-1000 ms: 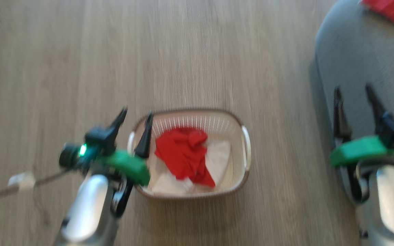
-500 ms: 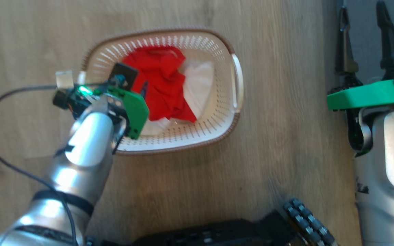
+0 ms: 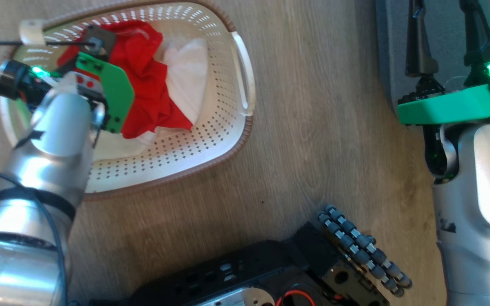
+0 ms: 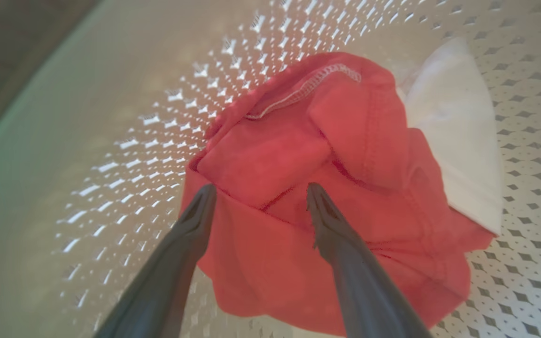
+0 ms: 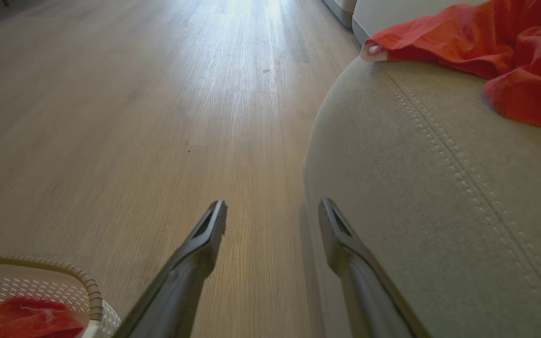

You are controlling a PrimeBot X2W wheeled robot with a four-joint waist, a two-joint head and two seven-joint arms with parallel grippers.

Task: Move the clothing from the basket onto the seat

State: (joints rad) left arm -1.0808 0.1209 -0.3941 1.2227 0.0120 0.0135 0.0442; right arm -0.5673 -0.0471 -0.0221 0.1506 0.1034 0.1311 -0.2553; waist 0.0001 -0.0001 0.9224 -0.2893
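left hand [image 4: 261,187]: spread | clothing [image 4: 308,141]: just beyond fingertips [image 4: 203,199], inside basket [image 4: 111,155]

head: top-down | left wrist: close | right wrist: low | shared: basket [image 3: 211,140]

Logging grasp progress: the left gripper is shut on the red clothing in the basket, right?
Not shut. The left gripper is open, its fingers spread apart over the red clothing in the basket, as the left wrist view shows.
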